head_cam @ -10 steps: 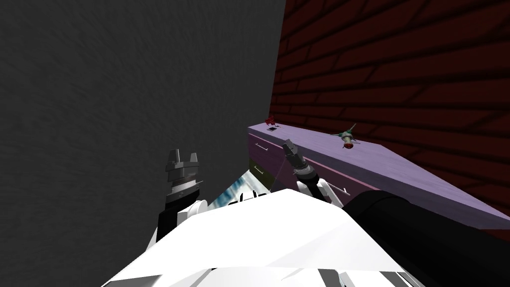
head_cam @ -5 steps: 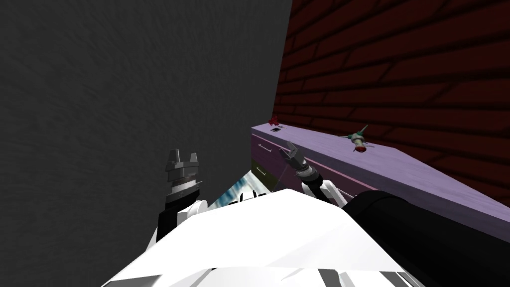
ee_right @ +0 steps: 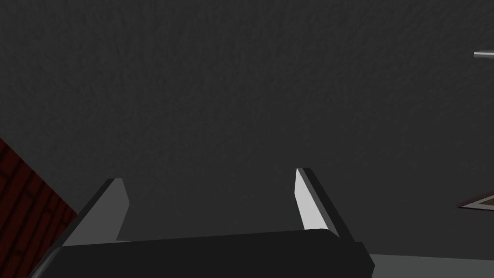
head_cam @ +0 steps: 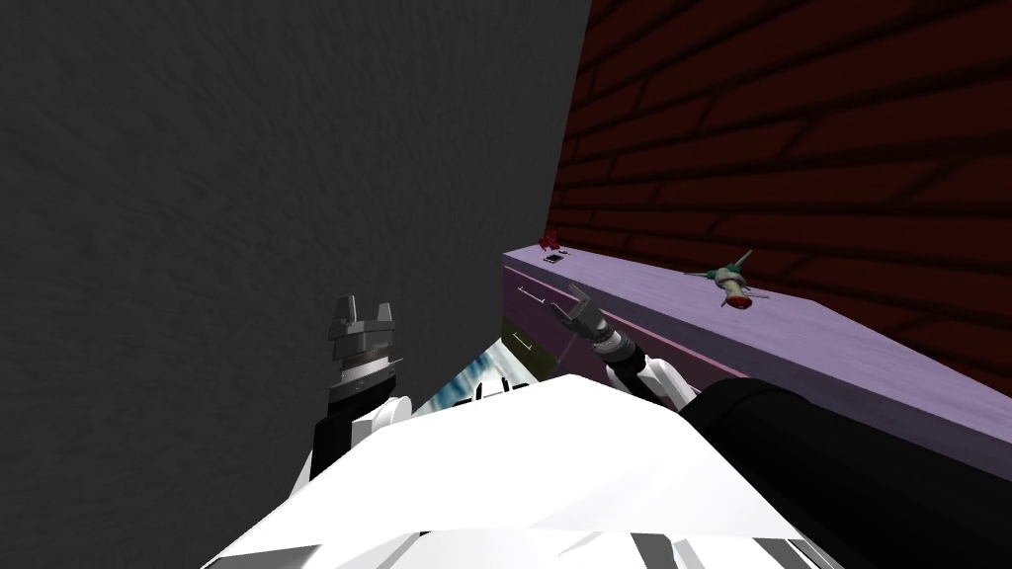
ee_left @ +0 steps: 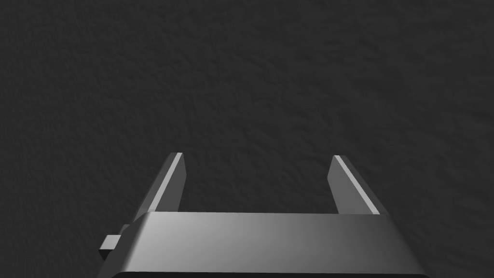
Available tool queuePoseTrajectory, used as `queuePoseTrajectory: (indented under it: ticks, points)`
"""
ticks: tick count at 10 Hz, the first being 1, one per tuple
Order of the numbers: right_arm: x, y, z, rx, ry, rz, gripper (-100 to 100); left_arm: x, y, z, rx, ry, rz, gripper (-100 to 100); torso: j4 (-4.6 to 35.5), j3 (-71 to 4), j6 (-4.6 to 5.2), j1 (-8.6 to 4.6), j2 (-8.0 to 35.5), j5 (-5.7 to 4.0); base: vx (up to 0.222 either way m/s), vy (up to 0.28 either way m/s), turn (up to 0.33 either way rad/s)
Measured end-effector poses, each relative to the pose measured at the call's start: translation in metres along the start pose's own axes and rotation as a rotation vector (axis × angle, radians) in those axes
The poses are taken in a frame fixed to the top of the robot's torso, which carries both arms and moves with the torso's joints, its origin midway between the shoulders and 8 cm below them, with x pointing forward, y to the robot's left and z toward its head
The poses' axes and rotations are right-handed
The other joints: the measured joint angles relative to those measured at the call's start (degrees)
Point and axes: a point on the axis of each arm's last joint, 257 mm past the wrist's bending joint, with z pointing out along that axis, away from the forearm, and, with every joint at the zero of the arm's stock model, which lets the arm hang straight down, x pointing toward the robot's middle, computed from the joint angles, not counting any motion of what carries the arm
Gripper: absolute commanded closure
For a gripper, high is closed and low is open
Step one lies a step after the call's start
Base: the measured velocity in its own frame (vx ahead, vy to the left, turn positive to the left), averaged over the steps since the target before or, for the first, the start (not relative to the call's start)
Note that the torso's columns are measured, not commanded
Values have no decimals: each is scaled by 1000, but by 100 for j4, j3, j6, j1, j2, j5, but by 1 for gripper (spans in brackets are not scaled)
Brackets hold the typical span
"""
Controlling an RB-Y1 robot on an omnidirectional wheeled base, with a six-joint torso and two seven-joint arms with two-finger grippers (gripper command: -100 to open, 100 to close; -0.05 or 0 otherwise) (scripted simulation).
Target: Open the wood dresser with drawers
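A purple dresser (head_cam: 662, 301) stands along the dark red brick wall, its far end by the corner. Its front carries drawers with thin light handles: an upper handle (head_cam: 530, 293) and a lower handle (head_cam: 520, 341). My right gripper (head_cam: 565, 302) hovers open just in front of the upper drawer, close beside its handle, touching nothing. In the right wrist view, the right gripper (ee_right: 210, 176) has nothing between its fingers and faces a dark grey wall. My left gripper (head_cam: 364, 304) is raised at the left, well away from the dresser; the left gripper (ee_left: 256, 155) is open and empty.
On the dresser top lie a small green and red figure (head_cam: 733, 280), a red ornament (head_cam: 549, 238) and a small dark flat item (head_cam: 553, 258). A dark grey wall (head_cam: 277, 178) closes the left side. The brick wall (head_cam: 791, 148) runs behind the dresser.
My right hand has turned at the wrist, so its fingers now show spread apart, and it sits slightly lower by the upper drawer. The head view has shifted a little. The left arm is still.
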Motion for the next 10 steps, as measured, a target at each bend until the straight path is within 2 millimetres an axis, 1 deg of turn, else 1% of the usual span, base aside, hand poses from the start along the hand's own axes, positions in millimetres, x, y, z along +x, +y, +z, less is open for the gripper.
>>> queuePoseTrajectory:
  ticks: [6,7,9,10]
  points:
    - [33,-5,-20,-53,161,-238,-100,0,0,0,0,0,0,0,0,0,0,1,0,0,35,23,50]
    - [42,-9,-26,-65,197,-286,-100,0,0,0,0,0,0,0,-1,-2,-1,2,-4,0,35,26,35]
    - [51,-12,-35,-91,254,-364,-100,0,0,0,0,0,0,0,-1,-1,-1,3,-3,1,50,33,86]
    - [60,-15,-44,-109,299,-421,-100,0,0,0,0,0,0,0,-2,-3,-1,3,-6,1,47,28,38]
